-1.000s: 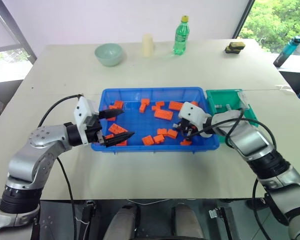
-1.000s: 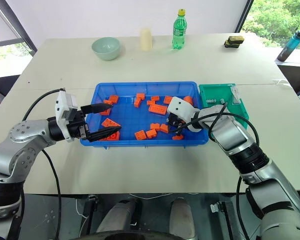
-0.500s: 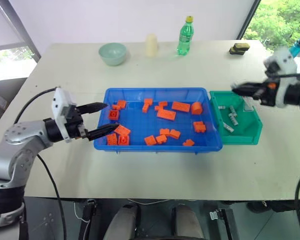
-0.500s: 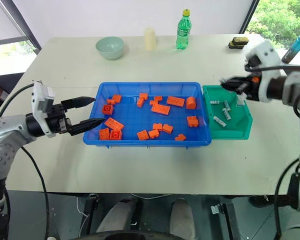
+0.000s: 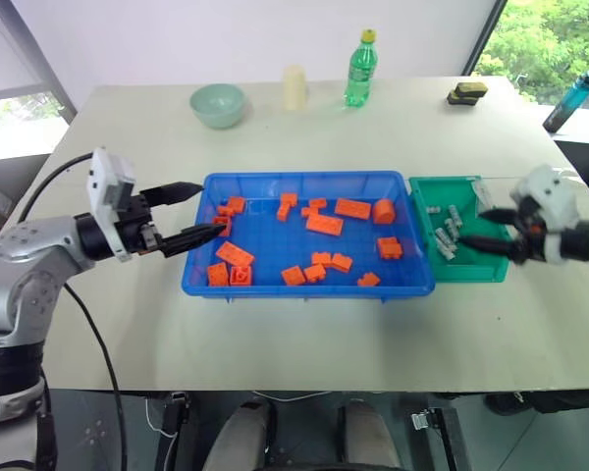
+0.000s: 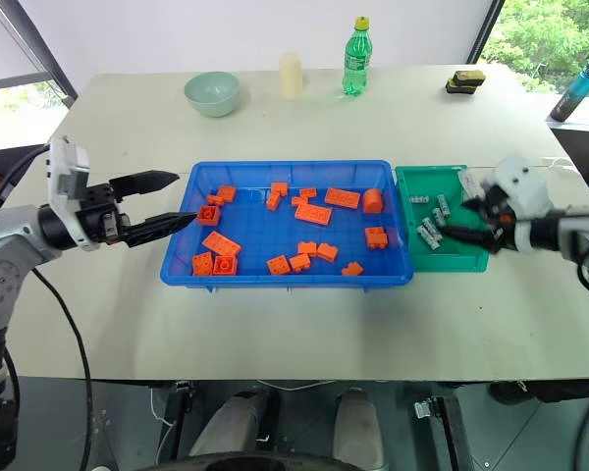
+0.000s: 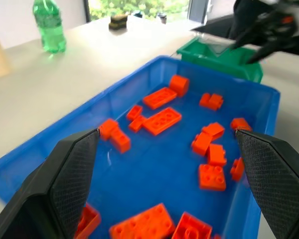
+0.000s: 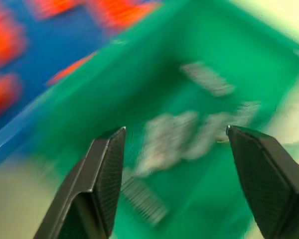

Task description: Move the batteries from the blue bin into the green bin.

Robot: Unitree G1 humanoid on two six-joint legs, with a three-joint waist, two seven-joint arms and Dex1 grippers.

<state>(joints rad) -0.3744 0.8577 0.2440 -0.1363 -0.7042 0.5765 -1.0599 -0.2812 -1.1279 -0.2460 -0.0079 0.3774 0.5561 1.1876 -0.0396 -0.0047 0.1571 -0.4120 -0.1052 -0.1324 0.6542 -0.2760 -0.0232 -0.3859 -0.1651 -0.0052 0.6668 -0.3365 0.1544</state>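
The blue bin [image 5: 307, 285] lay mid-table with its right rim touching the green bin [image 5: 463, 267], and bare tabletop [image 5: 304, 343] stretched along its near side and beyond its far rim, where a pale green bowl [image 5: 217, 104], a cream cup [image 5: 294, 87] and a green bottle [image 5: 358, 69] stood well apart from it. The left gripper [image 5: 188, 212] hung at the blue bin's left rim, its two fingers spread with nothing between them, tips just over the edge near the orange bricks [image 5: 323, 225]. The right gripper [image 5: 495, 228] hovered over the green bin's right side, fingers parted and empty (the wrist view showed both fingers [image 8: 102, 174] wide apart above the bin). The batteries [image 5: 444, 232] lay in a small cluster on the green bin's floor; the blur in the right wrist view made an exact count impossible, though there seemed to be five or six. No silver cylinder could be made out among the bricks in the blue bin. A second earlier the right gripper had been down inside the blue bin near its right end; it had since swung across to the green bin and opened. The left gripper had drawn slightly outward from over the bin's left end.
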